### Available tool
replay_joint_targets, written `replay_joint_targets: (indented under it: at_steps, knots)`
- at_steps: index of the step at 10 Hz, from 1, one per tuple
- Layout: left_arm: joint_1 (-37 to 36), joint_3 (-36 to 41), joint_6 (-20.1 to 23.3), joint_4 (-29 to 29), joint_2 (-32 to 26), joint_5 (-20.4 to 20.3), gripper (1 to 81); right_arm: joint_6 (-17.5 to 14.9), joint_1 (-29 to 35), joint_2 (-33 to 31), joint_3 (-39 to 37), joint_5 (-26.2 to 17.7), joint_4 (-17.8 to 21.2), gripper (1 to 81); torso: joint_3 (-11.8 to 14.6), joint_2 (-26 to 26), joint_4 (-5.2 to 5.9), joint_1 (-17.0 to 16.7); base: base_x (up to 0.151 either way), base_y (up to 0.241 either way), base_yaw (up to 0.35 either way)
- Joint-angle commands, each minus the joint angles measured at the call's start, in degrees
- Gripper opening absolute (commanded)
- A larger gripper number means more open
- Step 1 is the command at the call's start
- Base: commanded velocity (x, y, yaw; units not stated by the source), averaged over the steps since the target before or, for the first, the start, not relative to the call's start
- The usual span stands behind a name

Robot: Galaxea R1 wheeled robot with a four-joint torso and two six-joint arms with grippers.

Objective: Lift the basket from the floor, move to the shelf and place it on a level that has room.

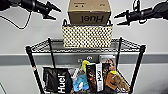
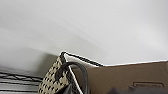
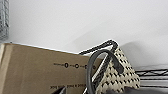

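- The basket (image 1: 87, 36) sits on the shelf's (image 1: 32, 65) top level (image 1: 125, 45), against the wall, a brown Huel box (image 1: 89, 11) standing inside it.
- Left hand (image 1: 56, 13) hangs beside the box, apart from it — fingers spread, holding nothing.
- Right hand (image 1: 119, 19) mirrors it — also spread and empty.
- Packaged goods (image 1: 97, 77) crowd the tier below.

Cream dotted basket (image 1: 87, 36), brown box (image 1: 89, 11), black shelf (image 1: 32, 65)
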Motion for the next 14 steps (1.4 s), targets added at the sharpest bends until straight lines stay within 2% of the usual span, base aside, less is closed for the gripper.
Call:
replay_joint_targets:
  at_steps: [1,3,5,6,8,10,12,14]
  knots:
    - [-8.8,9.4,-0.3,-0.6,-7.4,-0.2,81.1,0.3,9.9,-9.7,12.6,2.2,3.0,81.1,0.0,0.0,0.00,0.0,0.000,0.000,0.000]
    - [-8.9,11.1,-0.3,-0.4,-11.6,0.2,81.1,0.8,10.2,-13.7,15.3,1.4,2.5,81.1,0.0,0.0,0.00,0.0,0.000,0.000,0.000]
    - [-8.8,11.1,-0.3,0.6,-15.6,3.0,81.1,0.9,9.9,-17.5,15.1,0.7,1.0,81.1,0.0,0.0,0.00,0.0,0.000,0.000,0.000]
    - [-8.5,10.9,-0.2,1.9,-18.3,3.4,81.1,0.9,9.3,-19.7,14.3,-2.3,-1.2,81.1,0.0,0.0,0.00,0.0,0.000,0.000,0.000]
    - [-8.0,10.7,-0.4,6.1,-22.3,7.2,81.1,0.9,8.2,-23.0,11.6,-5.3,-3.9,81.1,0.0,0.0,0.00,0.0,0.000,0.000,0.000]
    - [-5.0,10.7,-0.4,9.9,-26.3,9.5,81.1,1.0,6.5,-24.7,10.6,-8.2,-9.0,81.1,0.0,0.0,0.00,0.0,0.000,0.000,0.000]
    - [0.1,8.8,-0.3,15.2,-30.4,10.0,81.1,1.1,3.9,-26.4,7.3,-10.6,-11.8,81.1,0.0,0.0,0.00,0.0,0.000,0.000,0.000]
    - [4.2,8.6,-0.3,17.4,-31.8,9.9,81.1,0.9,-0.3,-26.9,4.3,-11.2,-12.3,81.1,0.0,-0.1,0.00,-0.1,0.000,0.000,0.000]
